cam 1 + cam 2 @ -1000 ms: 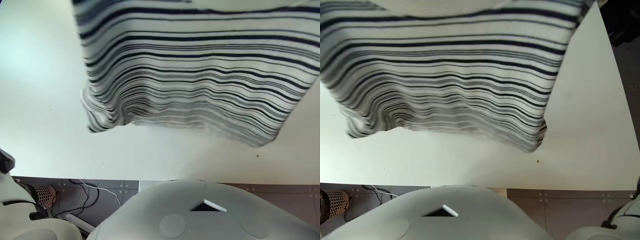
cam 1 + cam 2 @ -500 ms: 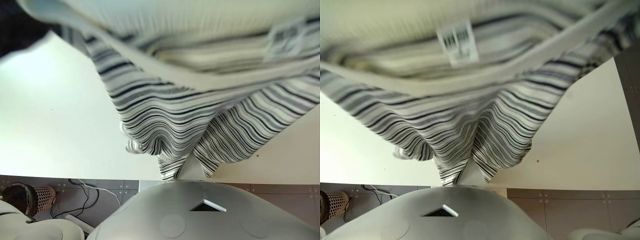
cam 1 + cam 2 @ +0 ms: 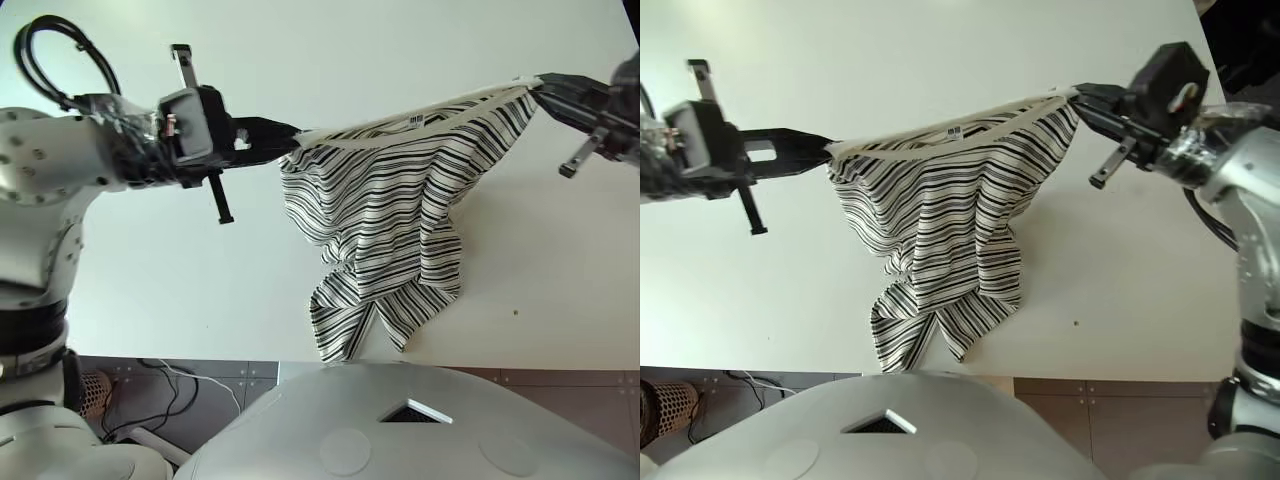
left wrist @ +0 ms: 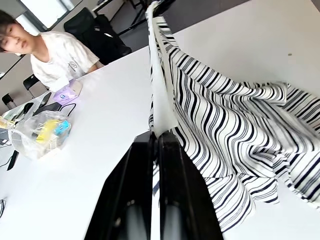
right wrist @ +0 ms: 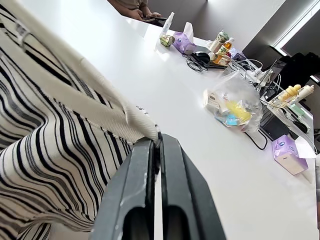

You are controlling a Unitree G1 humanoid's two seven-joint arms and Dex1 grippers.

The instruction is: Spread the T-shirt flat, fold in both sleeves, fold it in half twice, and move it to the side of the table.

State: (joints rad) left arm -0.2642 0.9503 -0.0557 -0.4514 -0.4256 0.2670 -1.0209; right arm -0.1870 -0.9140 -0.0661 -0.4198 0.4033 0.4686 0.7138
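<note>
My left gripper (image 3: pixel 292 133) has two long, thin black fingers on a grey, box-shaped base. Behind it, my left arm (image 3: pixel 50 150) is made of rounded silver-grey shells, with a black cable (image 3: pixel 21 45) looping above. My right gripper (image 3: pixel 1077 93) is also black, and the right arm (image 3: pixel 1240 165) behind it is silver-grey.

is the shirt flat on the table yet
No, the shirt hangs bunched between the left hand and right hand, each pinching its top edge.

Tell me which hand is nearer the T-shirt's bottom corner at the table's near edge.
Left. The left hand grips the T-shirt almost above that corner; the right hand grips it far off to the right.
</note>
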